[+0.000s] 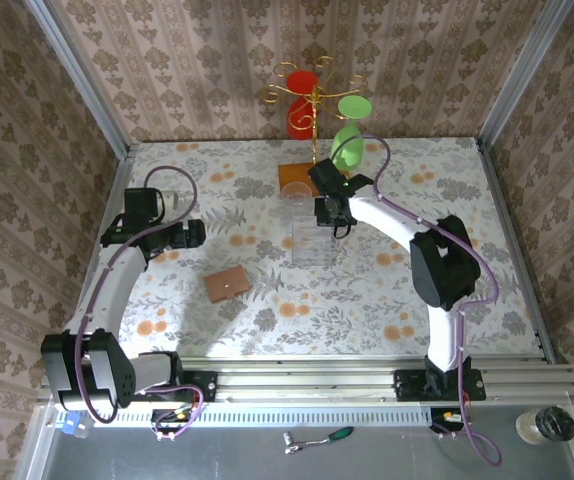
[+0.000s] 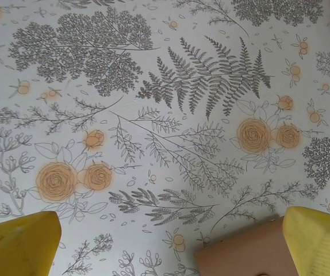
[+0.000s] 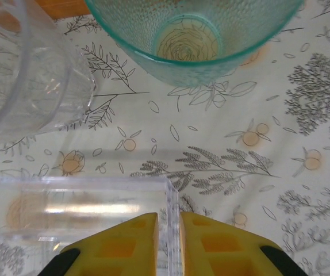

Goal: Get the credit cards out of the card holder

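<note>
Small brown leather bifold card holder [image 1: 226, 284], folded shut, flat on the floral-patterned bench [image 1: 387, 300], left of centre, towards the near edge. Probably light, supple and prone to sliding; best pinched at a free edge. Credit cards presumed inside, likely thin, stiff, slick. Left jaws wide apart beside its corner. Right jaws barely parted over the clear plastic tray [image 1: 312, 245], farther right, nothing seen held.
</note>
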`<state>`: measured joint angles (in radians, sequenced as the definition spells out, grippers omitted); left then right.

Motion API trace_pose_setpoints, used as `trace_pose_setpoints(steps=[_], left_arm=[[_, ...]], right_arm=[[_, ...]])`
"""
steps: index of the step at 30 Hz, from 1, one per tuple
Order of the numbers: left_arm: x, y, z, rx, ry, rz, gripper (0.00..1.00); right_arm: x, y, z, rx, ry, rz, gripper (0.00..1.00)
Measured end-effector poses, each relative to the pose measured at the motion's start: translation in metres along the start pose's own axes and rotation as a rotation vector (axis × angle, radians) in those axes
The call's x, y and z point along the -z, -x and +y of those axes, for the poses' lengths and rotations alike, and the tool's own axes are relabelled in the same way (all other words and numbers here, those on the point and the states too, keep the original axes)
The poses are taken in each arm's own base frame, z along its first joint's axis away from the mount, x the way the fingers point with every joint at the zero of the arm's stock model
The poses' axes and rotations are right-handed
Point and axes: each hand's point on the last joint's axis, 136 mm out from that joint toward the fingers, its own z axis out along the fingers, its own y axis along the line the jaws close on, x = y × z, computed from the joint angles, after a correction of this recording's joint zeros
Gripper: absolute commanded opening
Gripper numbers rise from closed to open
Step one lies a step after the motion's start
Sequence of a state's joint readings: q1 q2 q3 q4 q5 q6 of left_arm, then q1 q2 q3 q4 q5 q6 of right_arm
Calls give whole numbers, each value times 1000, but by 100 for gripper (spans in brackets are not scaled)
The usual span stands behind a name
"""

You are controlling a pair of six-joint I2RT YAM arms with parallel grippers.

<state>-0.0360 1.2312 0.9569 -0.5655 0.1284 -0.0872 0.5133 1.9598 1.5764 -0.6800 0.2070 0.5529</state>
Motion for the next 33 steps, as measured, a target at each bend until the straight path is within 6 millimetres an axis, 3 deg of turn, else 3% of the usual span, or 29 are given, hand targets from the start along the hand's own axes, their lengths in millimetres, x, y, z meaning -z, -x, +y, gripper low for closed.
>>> trace_pose_setpoints(steps=[7, 15, 20, 25, 33], left_arm=[[-33, -25, -11, 90, -64, 161, 100], [-64, -53, -70, 88, -157, 297, 100], [-83, -75, -83, 78, -160, 387, 100], [-85, -87, -90, 59, -162, 415, 100], [-67, -132, -94, 37, -152, 457, 100]], right_arm=[[32, -17, -3, 2, 62, -19, 22], [42, -66, 0, 19, 128, 47, 26], [52, -80, -3, 6, 161, 52, 37], [60, -91, -9, -3, 174, 51, 50], [55, -111, -11, 3, 178, 83, 55]])
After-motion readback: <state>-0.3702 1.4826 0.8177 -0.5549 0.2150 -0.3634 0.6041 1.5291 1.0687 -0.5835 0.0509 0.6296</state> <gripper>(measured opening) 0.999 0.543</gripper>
